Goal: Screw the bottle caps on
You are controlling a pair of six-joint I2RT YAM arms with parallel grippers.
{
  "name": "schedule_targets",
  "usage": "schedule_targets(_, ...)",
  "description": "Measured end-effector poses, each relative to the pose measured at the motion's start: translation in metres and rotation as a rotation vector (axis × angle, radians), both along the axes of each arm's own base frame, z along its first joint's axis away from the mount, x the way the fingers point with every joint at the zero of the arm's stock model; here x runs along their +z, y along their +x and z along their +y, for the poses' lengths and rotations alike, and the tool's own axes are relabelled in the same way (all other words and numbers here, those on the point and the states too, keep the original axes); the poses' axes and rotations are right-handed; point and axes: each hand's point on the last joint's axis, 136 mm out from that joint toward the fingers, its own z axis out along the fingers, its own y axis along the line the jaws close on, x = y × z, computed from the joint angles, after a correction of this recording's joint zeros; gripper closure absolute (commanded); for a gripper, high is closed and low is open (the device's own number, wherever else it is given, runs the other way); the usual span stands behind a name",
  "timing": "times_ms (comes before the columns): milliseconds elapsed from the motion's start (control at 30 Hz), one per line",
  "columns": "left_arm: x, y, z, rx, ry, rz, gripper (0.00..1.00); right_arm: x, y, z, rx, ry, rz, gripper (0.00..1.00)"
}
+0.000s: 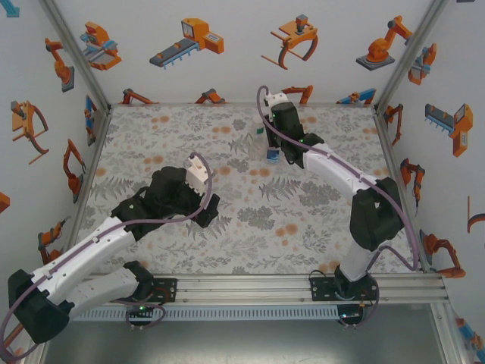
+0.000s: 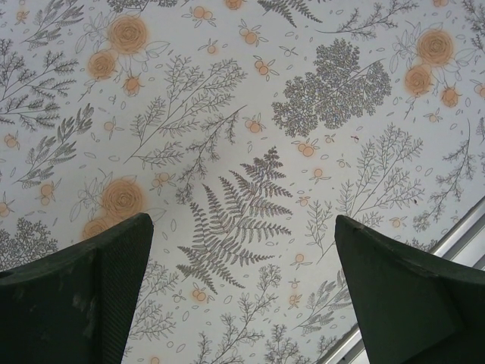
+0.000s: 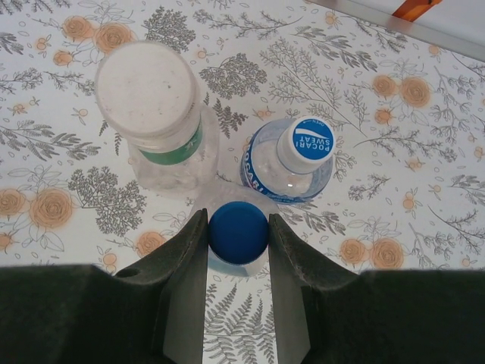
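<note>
3 bottles (image 3: 170, 163), clear and upright, are grouped at the far middle of the table (image 1: 151, 136).

3 caps are seated on them:
- 1 blue-and-white cap (image 3: 305, 144) is lettered "POCARI SWEAT", above a blue label (image 3: 254, 173).
- 1 white cap (image 3: 148, 87) is unmarked, above a green band (image 3: 178, 152).
- 1 blue cap (image 3: 239, 233) is plain.

The right gripper (image 3: 236, 221) is clamped on the blue cap. The left gripper (image 2: 242, 224) is spread wide over the near-left table, with nothing held.
</note>
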Motion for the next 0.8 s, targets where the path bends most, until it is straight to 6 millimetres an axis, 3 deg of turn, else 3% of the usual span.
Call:
schedule_targets(167,0.001,0.001,0.000,0.001,0.002,0.002,0.03,-0.016,-0.003,-0.002,-0.007,0.000,0.018,0.93)
schedule_targets(300,-0.001,0.002,-0.001,0.001,0.007,0.007,0.03,-0.015,-0.001,-0.002,-0.012,0.018,0.000,0.89)
schedule_targets(400,0.000,0.003,-0.002,0.001,0.008,0.008,0.03,-0.015,-0.002,-0.003,-0.013,0.022,-0.005,0.57)
schedule_targets(467,0.001,0.004,-0.003,0.003,0.006,0.006,0.03,-0.015,-0.004,-0.004,-0.013,0.020,-0.001,0.48)
schedule_targets(667,0.000,0.010,0.000,0.033,0.022,0.002,0.03,-0.012,-0.012,-0.006,0.000,0.014,0.021,0.40)
schedule_targets(800,-0.005,0.019,0.004,0.073,0.048,0.004,0.03,0.010,-0.023,-0.011,0.004,0.027,0.002,0.37)
